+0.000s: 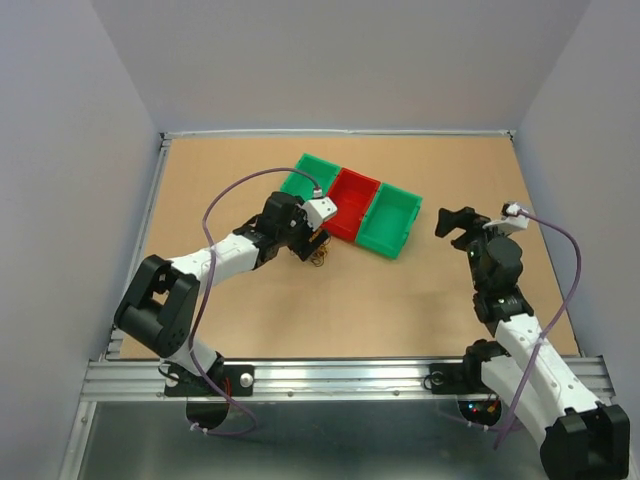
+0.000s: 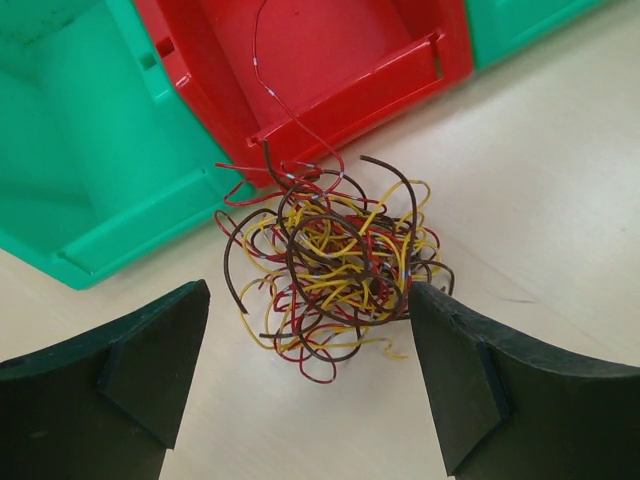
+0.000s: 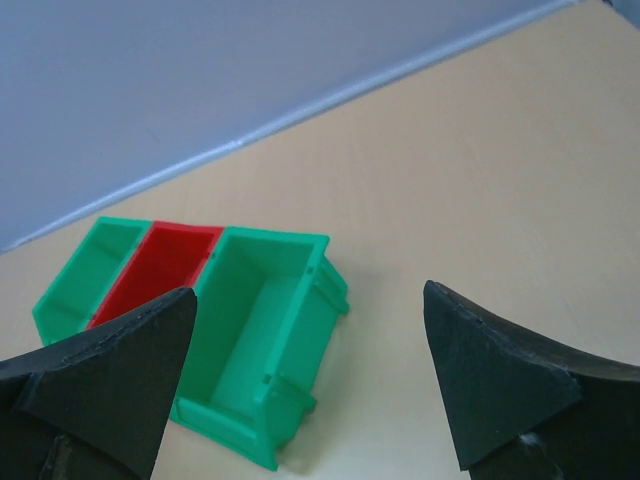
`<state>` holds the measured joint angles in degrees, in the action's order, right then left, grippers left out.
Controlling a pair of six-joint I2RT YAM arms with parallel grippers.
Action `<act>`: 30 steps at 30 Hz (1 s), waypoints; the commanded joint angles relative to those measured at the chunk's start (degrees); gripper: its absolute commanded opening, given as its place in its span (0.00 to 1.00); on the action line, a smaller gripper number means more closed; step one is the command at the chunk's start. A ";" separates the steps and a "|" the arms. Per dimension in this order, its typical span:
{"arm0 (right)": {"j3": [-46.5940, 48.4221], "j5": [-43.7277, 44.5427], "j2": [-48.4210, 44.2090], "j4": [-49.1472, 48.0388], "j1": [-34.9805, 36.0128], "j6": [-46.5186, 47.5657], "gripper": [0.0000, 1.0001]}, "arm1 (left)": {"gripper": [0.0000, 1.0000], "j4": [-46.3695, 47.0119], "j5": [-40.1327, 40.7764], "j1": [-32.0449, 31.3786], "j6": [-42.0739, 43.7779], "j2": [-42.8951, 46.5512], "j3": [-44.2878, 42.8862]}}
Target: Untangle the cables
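Left jaws gape around a curly tangle of thin cables (image 2: 335,265); right jaws gape too

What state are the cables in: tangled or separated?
Tangled. The cables form one knotted clump on the table between the fingers of the open left hand, with one strand arcing over the red bin.

Three bins sit side by side in a slanted row on the table (image 1: 400,310): left bin (image 1: 303,176), middle bin (image 1: 356,200), right bin (image 1: 393,222). The cables (image 2: 335,265) lie tangled on the table just before the seam of the left and middle bins (one strand reaches over the middle bin's near lip). The left gripper (image 2: 308,320) straddles the tangle, and the right gripper (image 1: 457,222) stands right of the row, apart from it.
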<state>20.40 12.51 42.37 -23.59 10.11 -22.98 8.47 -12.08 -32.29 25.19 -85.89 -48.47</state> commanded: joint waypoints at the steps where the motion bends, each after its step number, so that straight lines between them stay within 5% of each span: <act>1: 5.17 -4.94 1.66 18.31 0.09 -3.91 1.00 | 0.81 -2.49 1.88 -0.75 -0.14 -1.47 -4.18; 3: 6.57 -6.35 6.04 19.37 0.09 -4.61 0.99 | 0.69 -2.84 1.70 -0.75 0.12 -2.53 -4.53; 4: 6.93 -7.14 7.71 19.55 0.09 -5.66 0.97 | 0.52 -3.02 1.70 -0.75 0.38 -2.79 -4.97; 7: 9.38 -11.54 15.35 19.20 0.09 -6.89 0.85 | 0.22 -4.16 -0.57 -0.75 1.61 -3.41 -5.41; 10: 11.24 -12.25 20.45 16.85 1.74 -8.56 0.78 | 0.06 -4.51 -1.46 -0.84 2.40 -3.15 -5.58; 24: 16.06 -4.00 32.85 10.06 9.93 -11.38 0.74 | 0.00 -0.91 -6.55 -0.84 5.04 3.26 -1.54; 27: 17.64 -0.66 35.41 10.06 10.11 -11.82 0.67 | 0.00 -0.39 -7.00 -0.84 5.39 4.32 -0.75; 30: 19.66 2.60 39.44 10.06 10.11 -11.73 0.43 | 0.00 0.23 -6.91 -0.84 5.57 4.59 -0.31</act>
<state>35.03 9.30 79.00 -10.76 19.90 -34.11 6.20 -17.43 -32.93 29.65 -83.48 -49.63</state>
